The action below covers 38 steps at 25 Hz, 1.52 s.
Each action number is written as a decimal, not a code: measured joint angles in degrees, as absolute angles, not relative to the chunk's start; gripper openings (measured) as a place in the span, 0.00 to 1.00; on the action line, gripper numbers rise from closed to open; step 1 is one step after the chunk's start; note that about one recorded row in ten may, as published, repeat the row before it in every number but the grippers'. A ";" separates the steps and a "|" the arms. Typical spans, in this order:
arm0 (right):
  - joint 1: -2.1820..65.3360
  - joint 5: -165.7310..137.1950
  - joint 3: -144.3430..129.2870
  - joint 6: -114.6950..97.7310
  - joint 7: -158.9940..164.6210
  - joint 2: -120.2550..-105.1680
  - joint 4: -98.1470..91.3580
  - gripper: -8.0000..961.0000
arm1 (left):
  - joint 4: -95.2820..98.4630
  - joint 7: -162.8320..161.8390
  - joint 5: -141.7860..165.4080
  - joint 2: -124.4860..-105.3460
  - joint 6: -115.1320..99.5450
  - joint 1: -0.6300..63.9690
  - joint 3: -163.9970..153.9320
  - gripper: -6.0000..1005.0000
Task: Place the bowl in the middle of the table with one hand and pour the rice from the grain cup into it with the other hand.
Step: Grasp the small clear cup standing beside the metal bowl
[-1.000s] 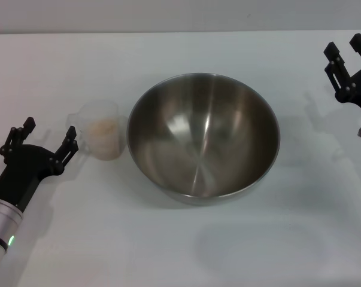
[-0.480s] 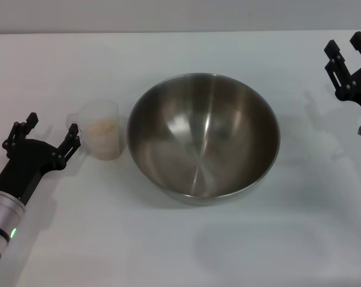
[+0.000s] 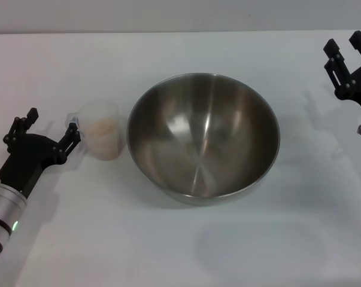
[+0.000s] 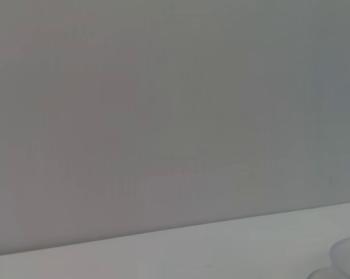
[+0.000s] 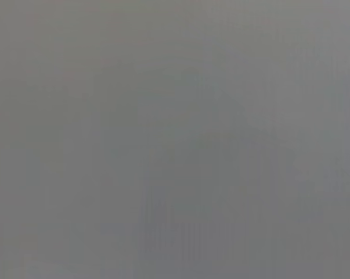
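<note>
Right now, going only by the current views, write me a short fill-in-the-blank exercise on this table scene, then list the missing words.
1. The large round stainless-steel bowl holds no rice, so inside it is ____.
2. The whitish-beige rice sits inside the small clear plastic ____.
3. The black left gripper is open beside the grain cup, on the side ____ from the bowl.
4. The black right gripper is open near the white table's far ____ corner.

Missing words: empty; cup; away; right
</note>
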<state>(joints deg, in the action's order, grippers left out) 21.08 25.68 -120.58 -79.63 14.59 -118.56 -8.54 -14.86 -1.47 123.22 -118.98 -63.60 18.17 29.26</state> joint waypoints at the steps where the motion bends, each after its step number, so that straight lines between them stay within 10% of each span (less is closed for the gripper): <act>1: 21.11 25.68 -120.58 -79.62 14.59 -118.56 -8.54 0.51 | -14.86 -1.47 123.22 -118.98 -63.60 18.17 29.26 0.83; 8: 21.16 25.67 -120.58 -79.63 14.59 -118.56 -8.53 0.51 | -15.48 -1.44 123.29 -119.08 -63.51 18.35 29.20 0.83; 32: 21.15 25.66 -120.58 -79.63 14.59 -118.56 -8.70 0.51 | -16.26 -1.14 123.58 -119.09 -63.90 18.30 28.93 0.04; 38: 20.92 25.66 -120.58 -80.37 14.59 -118.62 -8.70 0.50 | -17.72 4.37 123.26 -119.09 -67.59 18.25 29.68 0.04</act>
<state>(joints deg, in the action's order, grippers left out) 20.92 25.66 -120.58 -80.37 14.59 -118.62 -8.70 -17.72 4.37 123.26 -119.09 -67.59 18.25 29.68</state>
